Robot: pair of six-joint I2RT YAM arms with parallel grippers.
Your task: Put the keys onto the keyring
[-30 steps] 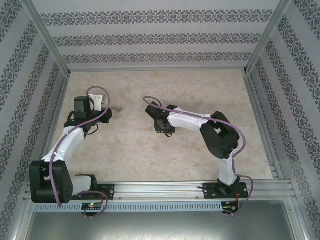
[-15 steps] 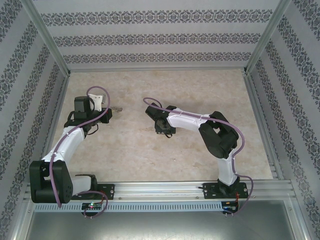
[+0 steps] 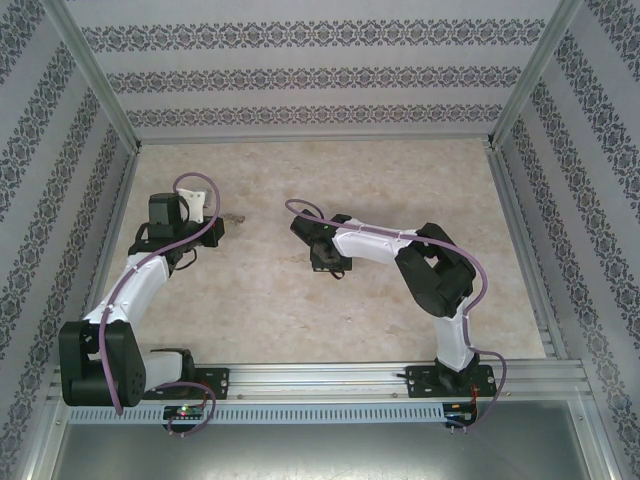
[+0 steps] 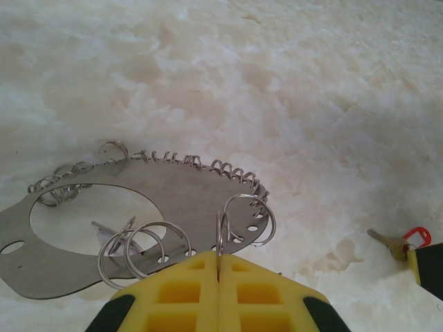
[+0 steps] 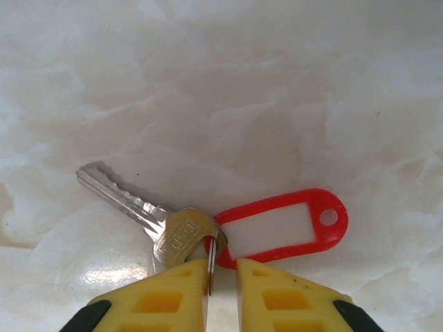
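steel keyring (image 4: pixel 197 200) clenched by left gripper (image 4: pixel 219 257), i judge for threading; right gripper (image 5: pixel 221 268) straddles key (image 5: pixel 176 234) at 6 o'clock, grip i cannot tell.

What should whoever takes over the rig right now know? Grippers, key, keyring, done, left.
Left gripper: jaws shut on an upright split ring at the edge of the keyring, a flat plate fringed with rings.
Right gripper: jaws a narrow gap apart around the small ring of the key with the red tag; key lies flat, apart from the keyring.
Done: each gripper is at its thing.
Left: clamp the key, carry it over, thread it onto the held ring.
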